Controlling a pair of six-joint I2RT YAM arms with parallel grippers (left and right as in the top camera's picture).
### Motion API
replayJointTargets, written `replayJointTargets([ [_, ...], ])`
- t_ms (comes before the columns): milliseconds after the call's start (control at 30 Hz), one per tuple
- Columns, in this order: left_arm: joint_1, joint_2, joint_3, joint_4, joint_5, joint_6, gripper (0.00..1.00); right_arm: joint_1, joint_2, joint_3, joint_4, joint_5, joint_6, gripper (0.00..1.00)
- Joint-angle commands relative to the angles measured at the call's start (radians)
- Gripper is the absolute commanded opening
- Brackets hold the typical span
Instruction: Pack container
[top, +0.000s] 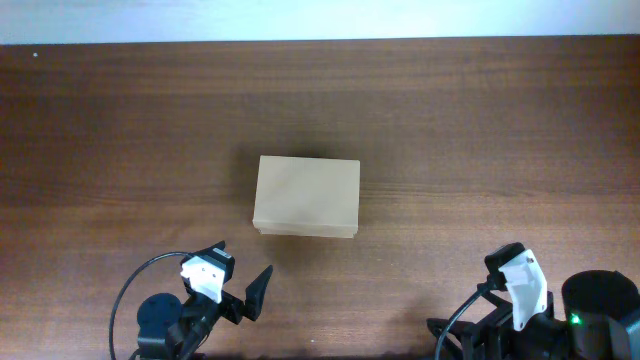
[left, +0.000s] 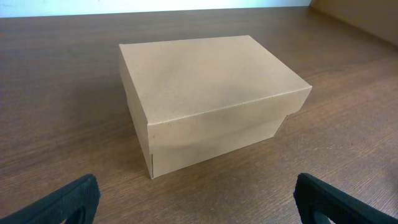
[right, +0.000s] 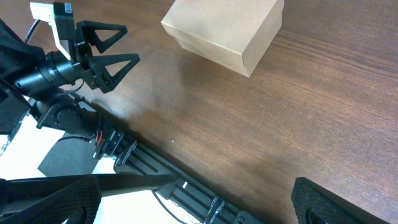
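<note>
The tan cardboard box (top: 306, 195) sat near the middle of the dark wooden table (top: 480, 130), its lid down and covering the whole top, with nothing touching it. In the left wrist view the lid's front edge overhung the body of the box, and at the corner toward 3 o'clock it stood slightly proud of the wall below. The left gripper (top: 250, 294) hovered at about 7 o'clock from the box in the overhead view, near it but apart, pointing up the table toward it. Its two black fingers (left: 67, 201) showed at the bottom corners of its own camera view, spread wide with only bare tabletop between them and nothing held. The right wrist view also caught this gripper at 10 o'clock, its triangular fingertips clearly separated. The right gripper (right: 196, 205) was well apart from the box, at about 4 o'clock from it in the overhead view, near the table's near edge. Its fingers (right: 342, 202) lay at the lower corners of its wrist view, likewise spread wide and empty. A black rail (right: 168, 171) with cables ran along the table edge below the left arm.
</note>
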Motion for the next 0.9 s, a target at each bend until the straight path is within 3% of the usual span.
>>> replayJointTargets([
  [0, 0.003, -0.010, -0.006, 0.006, 0.011, -0.010, 1.00, 0.001, -0.003, -0.002, 0.003, 0.011, 0.001, 0.99],
  [800, 0.003, -0.011, -0.006, 0.006, 0.011, -0.010, 0.99, 0.001, -0.005, -0.002, 0.004, 0.012, 0.000, 0.99],
  [867, 0.003, -0.011, -0.006, 0.006, 0.011, -0.010, 1.00, -0.001, -0.015, -0.002, 0.008, 0.085, -0.047, 0.99],
])
